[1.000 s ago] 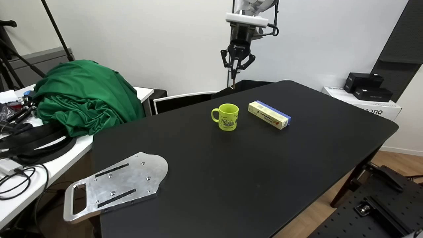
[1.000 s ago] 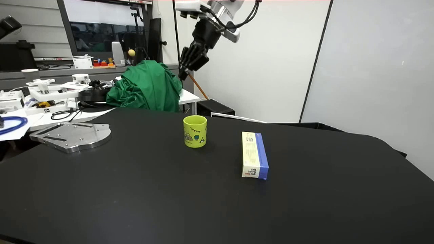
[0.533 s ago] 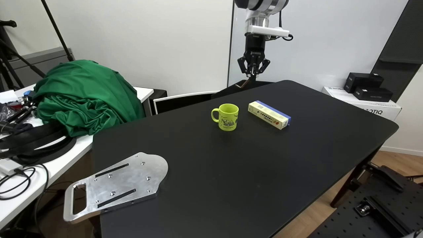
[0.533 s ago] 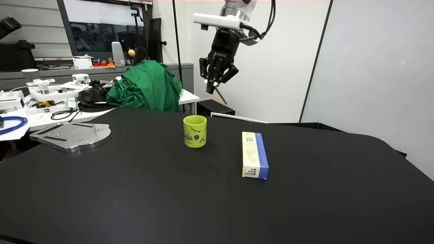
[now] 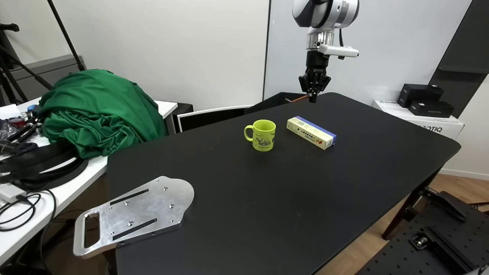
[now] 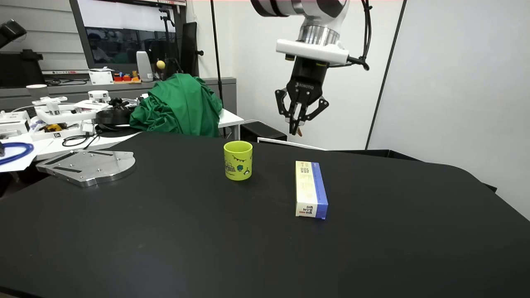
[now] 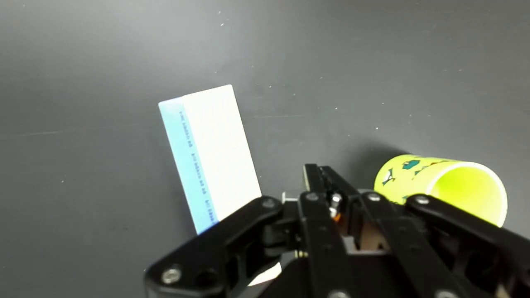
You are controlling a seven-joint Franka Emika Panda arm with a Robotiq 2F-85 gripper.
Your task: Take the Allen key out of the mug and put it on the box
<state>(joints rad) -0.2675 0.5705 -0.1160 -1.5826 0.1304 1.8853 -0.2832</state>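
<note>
- Your claw [image 6: 295,127] hangs in the air, higher than the black table [image 5: 244,198], fingers downward, its jaws drawn in narrow and clamped on the Allen key [image 5: 299,98].
- You have the key out of the mug and apart from the box. In an exterior view its copper-orange shaft sticks out sideways from the fingertips, nearly level; in your wrist view the fingers hide most of it, with a bit of orange between them.
- The box [image 5: 311,132] lies flat on the table, pale yellow with a blue strip along one long side. Your wrist view has it left of the fingers, partly covered by the gripper's linkage.
- The lime mug [image 5: 263,135] stands upright near the box, not touching it, its handle turned away from it.
- Farther out, a silver metal plate [image 5: 153,206] overhangs the table's edge.
- Off the table, you have bunched green cloth [image 5: 103,110] on a white side table [image 5: 76,183], and black boxes [image 5: 431,109] on a white carton [image 5: 445,126].
</note>
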